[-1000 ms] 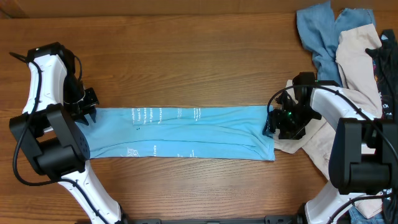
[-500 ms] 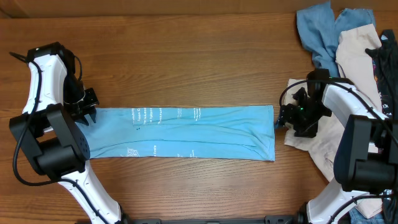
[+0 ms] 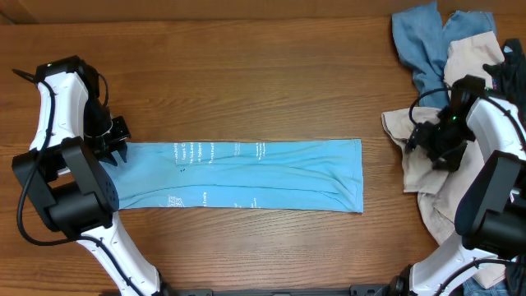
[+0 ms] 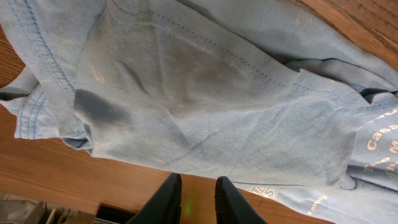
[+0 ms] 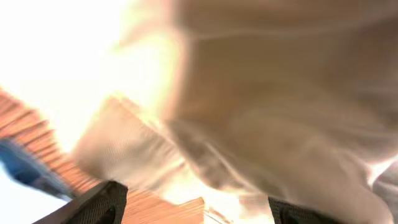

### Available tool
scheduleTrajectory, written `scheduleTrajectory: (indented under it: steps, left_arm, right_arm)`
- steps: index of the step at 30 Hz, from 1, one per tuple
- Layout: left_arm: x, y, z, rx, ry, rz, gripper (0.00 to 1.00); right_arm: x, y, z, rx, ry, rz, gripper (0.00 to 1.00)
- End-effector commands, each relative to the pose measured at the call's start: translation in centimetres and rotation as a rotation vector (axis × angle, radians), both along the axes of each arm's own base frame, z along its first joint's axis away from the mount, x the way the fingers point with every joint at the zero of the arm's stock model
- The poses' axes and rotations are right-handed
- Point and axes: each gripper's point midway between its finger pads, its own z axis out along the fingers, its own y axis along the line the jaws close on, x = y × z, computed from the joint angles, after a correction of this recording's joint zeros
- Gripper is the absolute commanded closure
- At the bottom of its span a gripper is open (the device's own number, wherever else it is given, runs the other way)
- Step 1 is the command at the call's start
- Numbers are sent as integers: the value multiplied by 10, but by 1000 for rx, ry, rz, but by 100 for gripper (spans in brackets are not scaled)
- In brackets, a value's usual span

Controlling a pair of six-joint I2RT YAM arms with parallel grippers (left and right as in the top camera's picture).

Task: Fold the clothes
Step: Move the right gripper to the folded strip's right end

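The clothes in play are a sky-blue T-shirt [image 3: 246, 174] folded into a long flat strip across the table's middle, white lettering showing. My left gripper [image 3: 117, 141] sits at the strip's left end. In the left wrist view its fingers [image 4: 169, 198] stand a narrow gap apart over bare wood, with the blue T-shirt [image 4: 205, 93] just beyond the tips and nothing between them. My right gripper [image 3: 419, 141] hovers right of the strip over a beige garment [image 3: 427, 185], its jaws wide open and empty. In the blurred right wrist view, the beige garment [image 5: 280, 93] fills the space above the right gripper [image 5: 199, 210].
A heap of loose garments fills the back right corner: a dusty blue one [image 3: 419, 41], more beige cloth [image 3: 472, 74] and a black piece [image 3: 516, 78] at the edge. Wooden table [image 3: 246, 74] lies behind the strip.
My right gripper opened wider, left the shirt's right end and moved right and back over the beige garment. The shirt's right end now lies flat. The left arm has not moved.
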Motion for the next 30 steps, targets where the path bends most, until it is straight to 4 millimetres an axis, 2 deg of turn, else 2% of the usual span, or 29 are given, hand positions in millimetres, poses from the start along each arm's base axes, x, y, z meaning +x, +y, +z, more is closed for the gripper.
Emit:
scheduleTrajectory:
  steps: [1, 5, 9, 12, 18, 26, 30]
  left_arm:
    - [1, 0, 15, 7, -42, -20, 78]
    - [1, 2, 15, 14, -40, -20, 78]
    - [1, 2, 15, 15, -42, -19, 78]
    - [1, 2, 15, 15, -43, -19, 78]
    - [1, 2, 15, 14, -42, -19, 77]
    - [1, 2, 15, 14, -41, -19, 77]
    - [1, 2, 15, 14, -41, -19, 77]
  right_arm:
    - [19, 23, 31, 81, -117, 138, 24]
    - [8, 42, 47, 136, -106, 197, 23]
    - [-7, 58, 47, 192, -50, 230, 24]
    - [-13, 82, 44, 263, -49, 306, 24]
    - [-26, 112, 23, 285, -12, 403, 24]
    - [-48, 136, -16, 315, 14, 444, 24]
    - [-51, 157, -25, 414, -34, 442, 24]
